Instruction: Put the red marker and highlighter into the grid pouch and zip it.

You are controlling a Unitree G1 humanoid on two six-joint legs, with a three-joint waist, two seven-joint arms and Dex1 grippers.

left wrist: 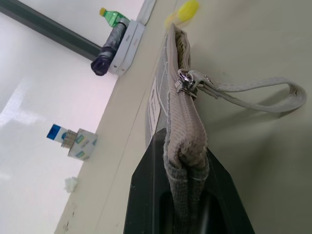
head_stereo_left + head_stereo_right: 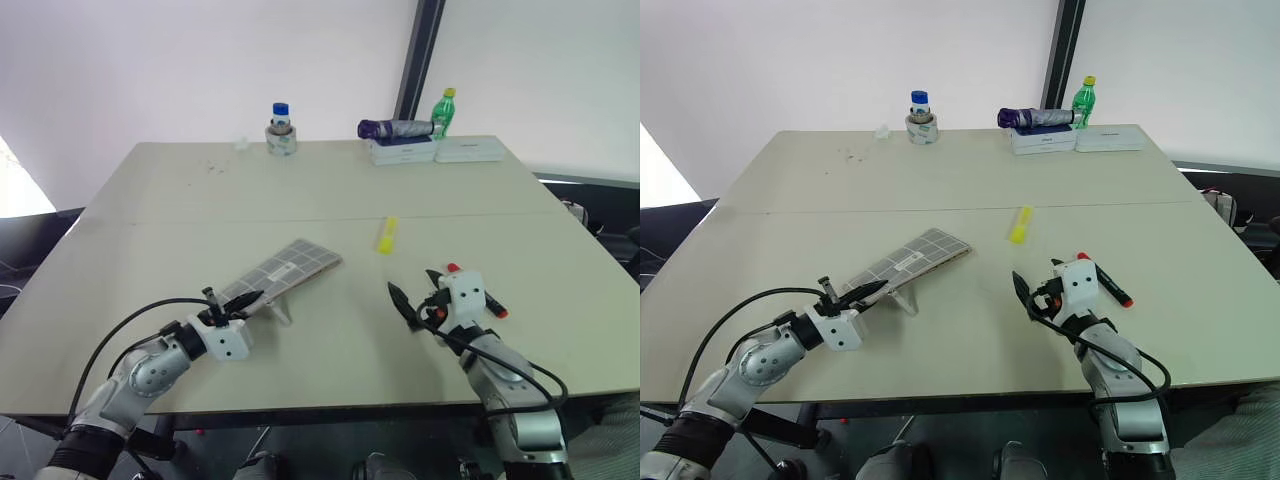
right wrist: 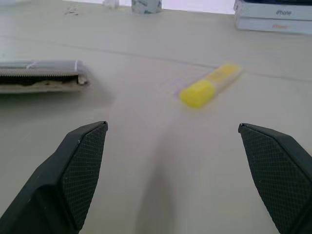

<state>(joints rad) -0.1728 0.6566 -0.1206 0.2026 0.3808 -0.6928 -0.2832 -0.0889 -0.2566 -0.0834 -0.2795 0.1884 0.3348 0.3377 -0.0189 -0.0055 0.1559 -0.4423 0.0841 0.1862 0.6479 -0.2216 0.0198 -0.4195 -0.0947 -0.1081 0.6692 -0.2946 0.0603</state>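
My left gripper (image 2: 232, 300) is shut on the near end of the grid pouch (image 2: 290, 265), a grey fabric pouch with white lines and a small white label. In the left wrist view the black fingers (image 1: 146, 195) clamp the pouch's seam (image 1: 184, 136), with the zipper pull (image 1: 187, 80) and a wrist strap (image 1: 263, 90) just beyond. The pouch's far end (image 3: 41, 75) shows zipper teeth. The yellow highlighter (image 2: 387, 235) lies on the table past the pouch. My right gripper (image 2: 415, 290) is open and holds nothing, facing the highlighter (image 3: 209, 85). The red marker (image 2: 1110, 285) lies beside it, partly hidden behind the wrist.
At the table's far edge stand a blue-capped bottle on a tape roll (image 2: 281, 130), a green bottle (image 2: 443, 112), a folded purple umbrella (image 2: 395, 128) and white boxes (image 2: 470, 150). The table's front edge (image 2: 330, 405) runs just beneath both wrists.
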